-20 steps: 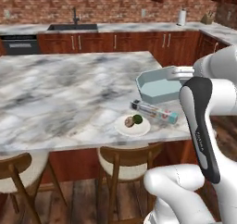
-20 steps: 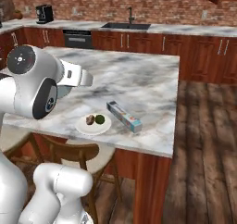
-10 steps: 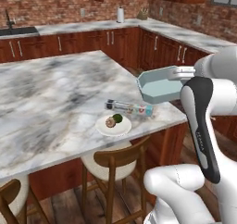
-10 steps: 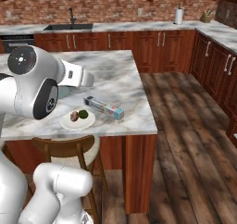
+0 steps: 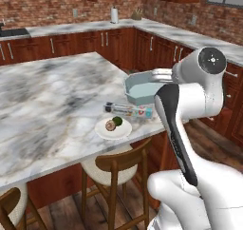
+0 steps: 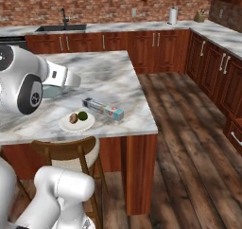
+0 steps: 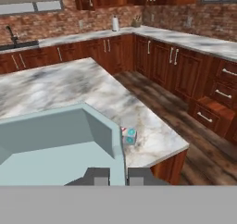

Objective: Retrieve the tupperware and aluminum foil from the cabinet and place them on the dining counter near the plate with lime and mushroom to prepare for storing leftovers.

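Pale-blue tupperware [image 7: 60,144] riding in gripper [image 7: 117,176], jaws pinching thin rim wall, hovering above dining counter [image 5: 52,96], foil box [image 5: 129,111] at plate's [image 5: 113,128] two o'clock. Seeming light, stiff, slick; rim pinch likely tilting.

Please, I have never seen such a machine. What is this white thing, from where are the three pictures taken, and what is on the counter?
The white thing is a robot arm on a driving base, in a computer-drawn kitchen. Two pictures come from cameras on the base, behind the arm to its left and right. The third comes from a camera on the hand, looking along the end effector.

On the marble counter lies a white plate with a lime and a mushroom. Beside it lies a box of aluminum foil.

The end effector is shut on the rim of a pale blue plastic container, holding it above the counter, behind the foil box.
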